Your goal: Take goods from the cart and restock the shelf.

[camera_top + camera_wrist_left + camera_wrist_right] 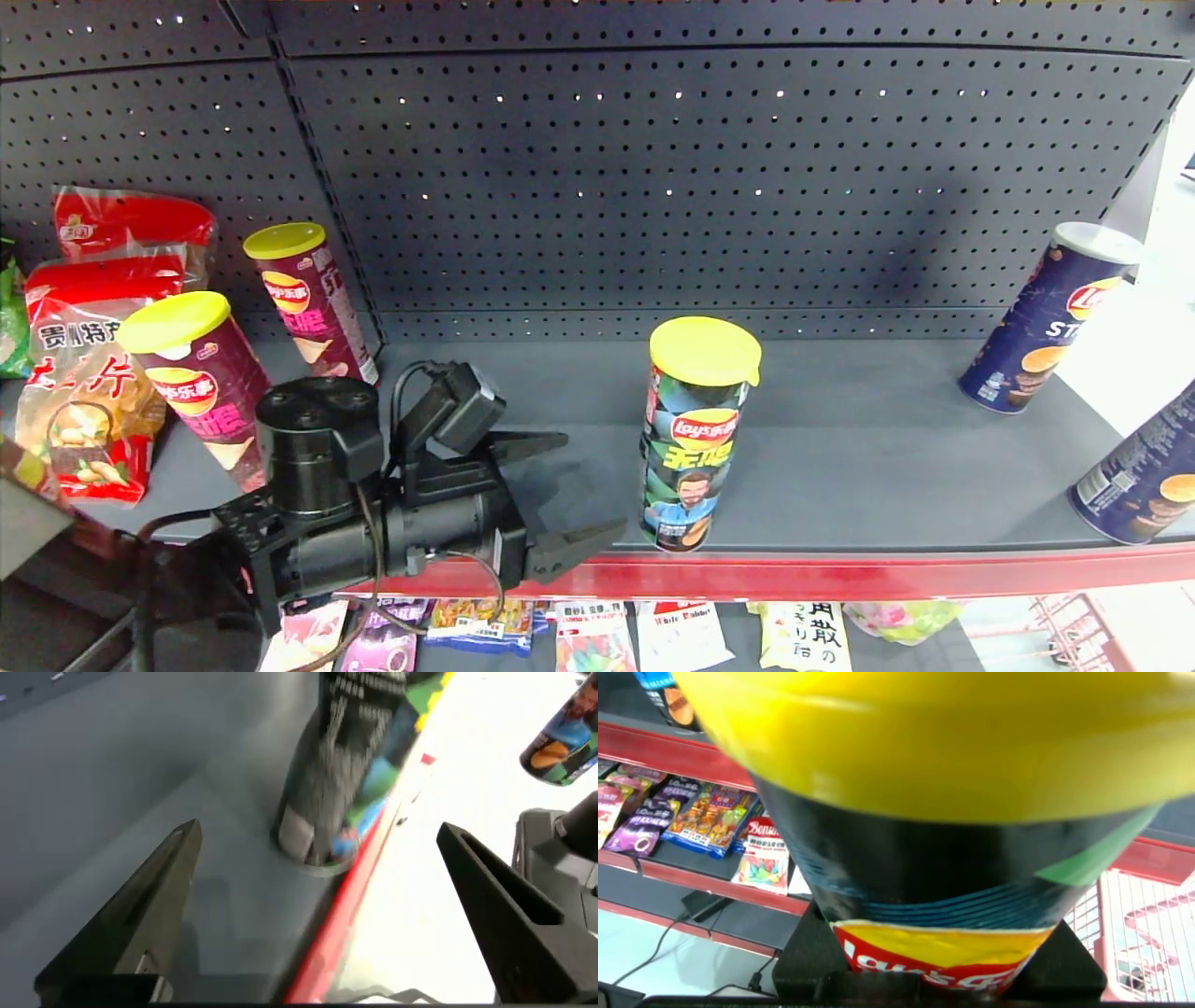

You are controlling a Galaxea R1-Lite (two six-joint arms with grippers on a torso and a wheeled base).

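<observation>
Left gripper [594,483] gapes wide beside the yellow-lidded tube [695,439]; right gripper [938,985] clamps a second glossy tube [952,859]

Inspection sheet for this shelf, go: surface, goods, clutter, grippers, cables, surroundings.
Surface: dark grey shelf board with red front lip.
Goods: yellow-lidded green-black chip can upright near the lip; two maroon cans and red snack bags left; two navy cans right.
Clutter: nothing seen.
Grippers: left gripper open beside that can; right gripper shut on second yellow-lidded can.
Cables: black cable looped at left wrist.
Surroundings: perforated back panel; snack packets below the lip.
</observation>
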